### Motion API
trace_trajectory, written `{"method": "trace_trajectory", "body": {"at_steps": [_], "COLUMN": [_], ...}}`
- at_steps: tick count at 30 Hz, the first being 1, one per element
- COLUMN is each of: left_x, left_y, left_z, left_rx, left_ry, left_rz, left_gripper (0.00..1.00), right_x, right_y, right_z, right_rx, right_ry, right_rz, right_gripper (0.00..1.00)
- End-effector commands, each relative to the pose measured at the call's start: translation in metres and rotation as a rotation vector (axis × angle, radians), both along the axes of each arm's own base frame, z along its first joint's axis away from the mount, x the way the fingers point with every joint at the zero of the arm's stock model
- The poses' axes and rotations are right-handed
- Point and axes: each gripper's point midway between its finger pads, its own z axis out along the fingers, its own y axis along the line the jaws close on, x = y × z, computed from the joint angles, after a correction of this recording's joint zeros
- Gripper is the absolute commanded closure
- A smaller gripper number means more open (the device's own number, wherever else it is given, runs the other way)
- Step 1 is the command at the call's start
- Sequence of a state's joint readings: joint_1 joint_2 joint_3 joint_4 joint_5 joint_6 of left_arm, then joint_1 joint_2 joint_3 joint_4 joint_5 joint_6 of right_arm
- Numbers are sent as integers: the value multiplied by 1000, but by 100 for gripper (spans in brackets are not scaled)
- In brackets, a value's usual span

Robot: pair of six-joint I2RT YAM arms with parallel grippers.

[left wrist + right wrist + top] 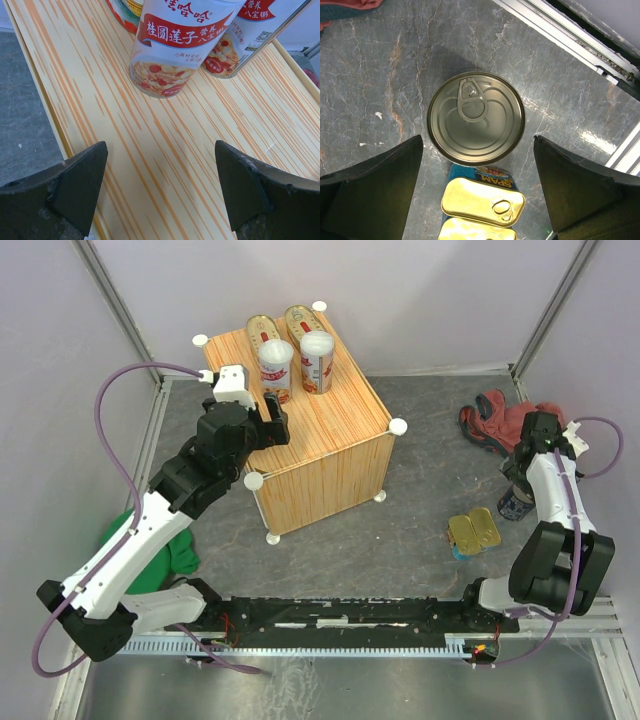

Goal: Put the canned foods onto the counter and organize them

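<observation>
The counter (330, 440) is a wood-grain box with white knobs. On its far end stand two oval gold cans (262, 328) and two tall white-lidded cans (276, 368). My left gripper (272, 422) hovers open and empty over the counter top (200, 150), just short of a tall can (175, 45). The left gripper (161, 145) holds nothing. My right gripper (520, 478) is open above the dark round can (515, 504). In the right wrist view the right gripper (477, 142) straddles that can's silver lid (476, 118). Two rectangular gold cans (474, 532) lie beside it on the floor (482, 201).
A red cloth (495, 420) lies on the grey floor beyond the round can. A green cloth (175, 545) lies under the left arm. A metal rail (570, 35) runs along the right edge. Walls enclose the cell.
</observation>
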State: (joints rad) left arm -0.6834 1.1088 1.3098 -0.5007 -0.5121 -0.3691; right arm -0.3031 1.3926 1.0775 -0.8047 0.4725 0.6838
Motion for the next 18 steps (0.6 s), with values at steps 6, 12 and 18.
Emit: {"method": "trace_trajectory", "body": {"at_steps": [6,12,18], "left_x": [1,2,2], "left_y": [-1,1,1], "left_z": [17,19,19], "left_rx": [6,13,16], "left_ry": [-44,-52,-56], "left_rz": [-9,-3,-3], "left_gripper": [6,6,6], "right_x": [12,13,15], "right_y": [-8,-11,-15], "right_z": [-8,-15,-17], "right_rx": [6,5,3], "right_ry": [-20,1,11], "right_rz": [-34,-44,-58], "right_gripper": [0,0,0]}}
